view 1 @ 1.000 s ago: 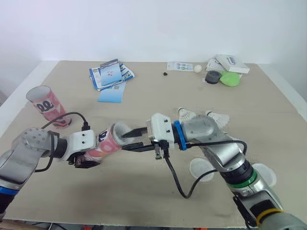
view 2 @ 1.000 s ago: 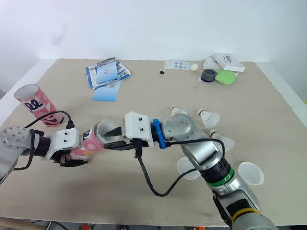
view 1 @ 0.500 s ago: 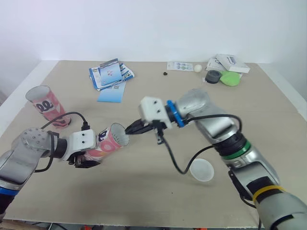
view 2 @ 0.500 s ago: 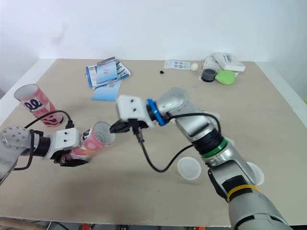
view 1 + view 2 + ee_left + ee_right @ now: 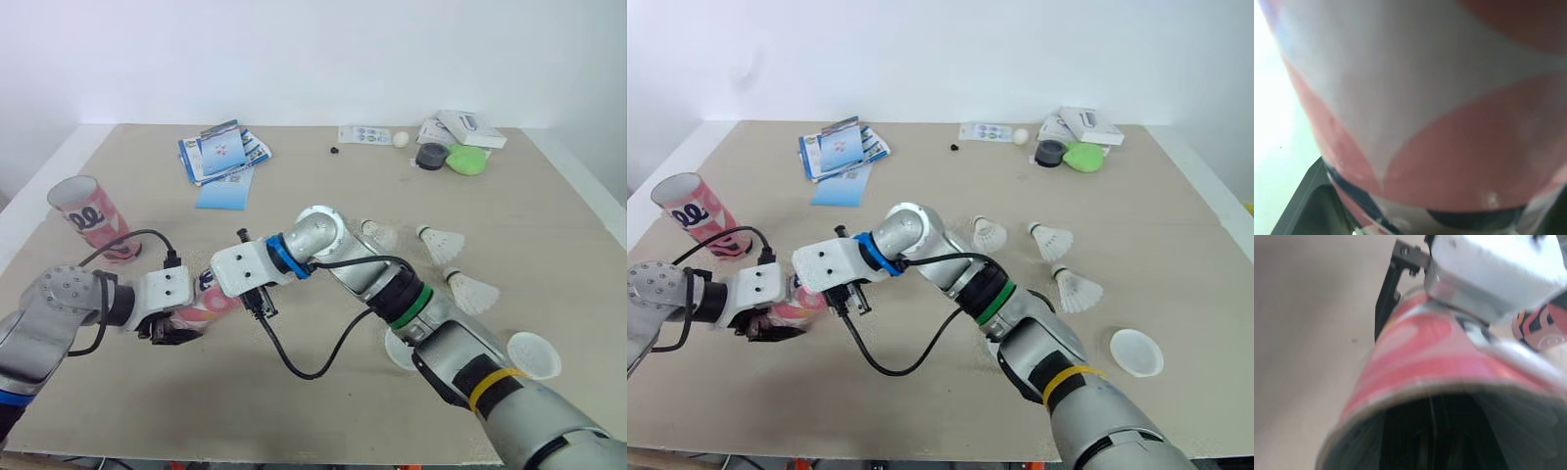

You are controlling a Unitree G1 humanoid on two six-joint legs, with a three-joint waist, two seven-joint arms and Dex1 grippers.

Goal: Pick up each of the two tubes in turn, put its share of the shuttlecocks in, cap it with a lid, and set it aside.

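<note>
Shuttlecocks (image 5: 441, 240) lie beyond the right arm (image 5: 355, 271), which partly hides the tube (image 5: 208, 302).

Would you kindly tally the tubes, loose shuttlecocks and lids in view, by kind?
Tubes: 2, one standing, one held
Loose shuttlecocks: 3
Lids: 2, one bare, one partly behind the right arm
Total: 7
</note>
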